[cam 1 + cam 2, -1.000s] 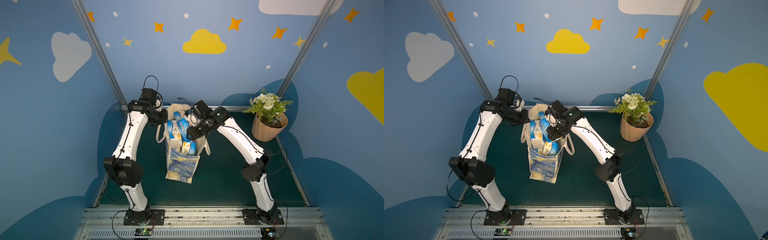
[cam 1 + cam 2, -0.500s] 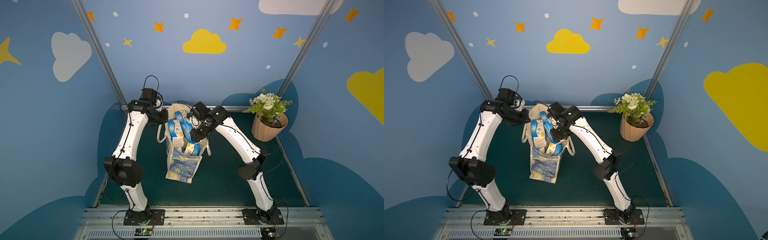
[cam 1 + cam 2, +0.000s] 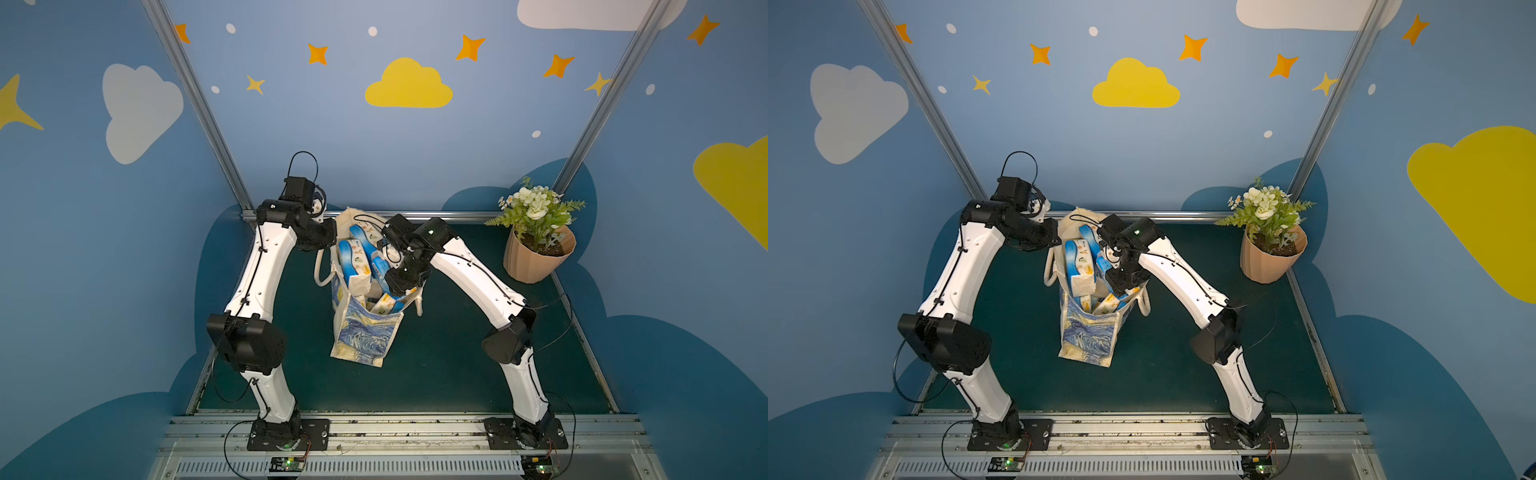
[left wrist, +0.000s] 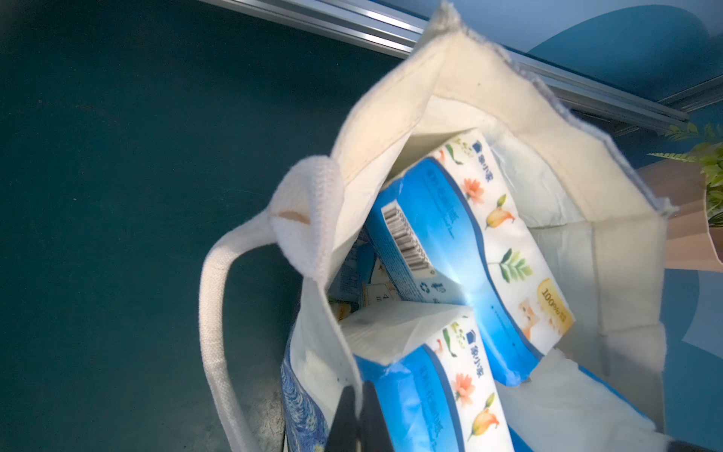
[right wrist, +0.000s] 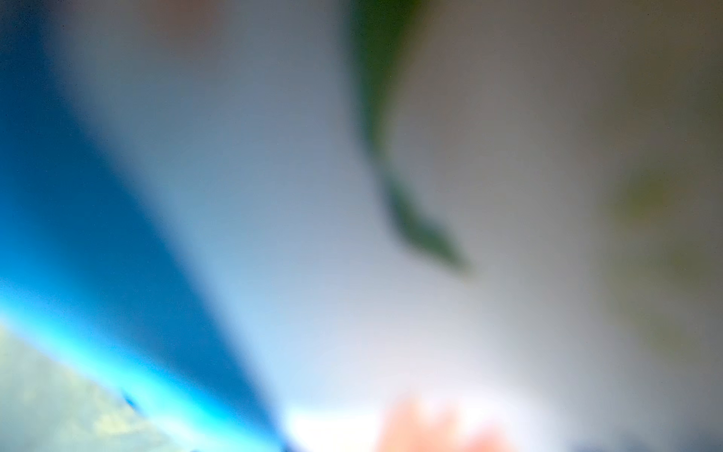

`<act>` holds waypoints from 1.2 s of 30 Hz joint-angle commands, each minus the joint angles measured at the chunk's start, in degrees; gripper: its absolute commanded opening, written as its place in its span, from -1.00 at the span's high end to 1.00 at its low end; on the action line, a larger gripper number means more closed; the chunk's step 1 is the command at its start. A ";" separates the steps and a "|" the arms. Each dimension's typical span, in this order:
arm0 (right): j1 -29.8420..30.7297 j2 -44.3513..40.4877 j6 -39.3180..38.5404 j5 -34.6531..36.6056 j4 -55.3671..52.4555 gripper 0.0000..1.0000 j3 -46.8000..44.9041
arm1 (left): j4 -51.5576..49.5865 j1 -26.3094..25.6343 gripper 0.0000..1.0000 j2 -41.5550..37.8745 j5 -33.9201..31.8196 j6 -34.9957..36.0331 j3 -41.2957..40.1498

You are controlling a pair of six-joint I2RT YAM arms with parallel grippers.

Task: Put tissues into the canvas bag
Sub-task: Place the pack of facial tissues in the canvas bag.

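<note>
The canvas bag [image 3: 365,332] [image 3: 1090,332] stands at the middle back of the mat, its mouth held wide. Several tissues [image 3: 353,257] [image 3: 1079,262] [image 4: 450,242], white packs with blue waves, fill it and lie below the rim. My left gripper [image 3: 331,248] [image 3: 1059,246] [image 4: 358,418] is shut on the bag's left rim, with the cloth pinched between its black fingers. My right gripper [image 3: 392,280] [image 3: 1116,284] reaches down into the bag mouth, and its fingertips are hidden among the packs. The right wrist view shows only a blurred tissue pack [image 5: 352,254] right against the lens.
A ribbed peach flowerpot [image 3: 538,257] [image 3: 1273,259] with white flowers stands at the back right. An aluminium rail [image 3: 449,215] runs along the back edge. A cream handle [image 4: 211,313] hangs outside the bag on the left. Dark green mat [image 3: 449,365] lies in front of the bag.
My right gripper has sunk lower into the bag mouth among the packs. The left arm has kept its hold on the rim and has not moved.
</note>
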 commanded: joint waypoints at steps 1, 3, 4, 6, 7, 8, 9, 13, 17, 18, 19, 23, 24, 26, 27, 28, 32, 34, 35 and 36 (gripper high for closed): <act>1.35 4.35 1.02 -2.54 -9.29 -0.45 4.76 | 1.57 -0.01 0.93 -0.48 -0.60 -0.11 -0.27; 1.40 5.90 1.71 -3.18 -9.11 -0.61 9.74 | 1.32 -0.08 0.92 -0.39 -0.60 -0.18 0.11; 1.37 6.12 2.08 -3.02 -9.13 -0.65 11.80 | 1.07 -0.19 0.92 -0.31 -0.60 -0.09 0.28; 1.07 4.99 2.56 -2.26 -8.35 -0.69 13.21 | 0.83 -0.20 0.92 -0.47 -0.86 -0.12 0.30; 0.81 3.71 2.80 -2.07 -7.37 -0.69 12.63 | 0.93 -0.21 0.92 -0.60 -0.94 -0.12 0.15; 0.44 2.37 2.98 -2.14 -6.40 -0.69 11.79 | 1.00 -0.18 0.92 -0.72 -0.95 -0.08 -0.02; 0.01 0.62 3.11 -2.48 -5.05 -0.70 10.47 | 1.05 -0.22 0.92 -0.80 -1.05 -0.04 -0.05; -1.52 -7.52 4.25 -3.25 2.04 -0.71 4.83 | 1.10 -0.20 0.92 -0.89 -1.04 -0.02 -0.08; -3.23 -15.98 5.74 -3.69 12.01 -0.71 -3.09 | 1.48 -0.20 0.92 -1.08 -1.04 -0.08 -0.39; -3.76 -18.11 6.06 -4.10 14.70 -0.71 -5.61 | 1.53 -0.22 0.92 -1.17 -1.18 -0.12 -0.40; -4.34 -19.80 6.36 -4.50 16.59 -0.70 -7.64 | 1.65 -0.15 0.92 -1.24 -1.30 -0.08 -0.34; -7.46 -25.43 8.03 -5.67 22.64 -0.70 -14.83 | 2.40 -0.18 0.92 -1.61 -1.58 -0.43 -0.49; -8.24 -26.37 8.24 -5.70 23.30 -0.70 -16.16 | 2.67 -0.13 0.92 -1.70 -1.29 -0.60 -0.52; -9.53 -27.72 8.38 -5.41 23.56 -0.70 -17.96 | 3.35 0.03 0.92 -1.86 -0.79 -1.06 -0.71; -10.10 -28.50 8.37 -4.83 23.69 -0.70 -18.95 | 3.78 0.06 0.92 -1.96 -0.65 -1.40 -0.88; -10.62 -29.18 8.39 -4.52 23.93 -0.70 -19.79 | 4.23 0.17 0.92 -2.18 -0.68 -1.72 -1.18; -13.17 -32.40 8.92 -4.43 26.01 -0.70 -24.33 | 7.74 0.80 0.83 -3.94 -1.04 -3.56 -3.62; -14.50 -33.50 9.35 -4.80 26.78 -0.70 -26.04 | 9.16 1.22 0.78 -4.79 -0.90 -4.24 -4.79; -15.14 -33.97 9.49 -4.98 27.03 -0.71 -26.82 | 9.46 1.49 0.74 -4.91 -0.65 -4.42 -5.09; -15.68 -34.36 9.51 -5.24 27.20 -0.70 -27.50 | 9.30 1.64 0.69 -4.88 -0.61 -4.60 -5.15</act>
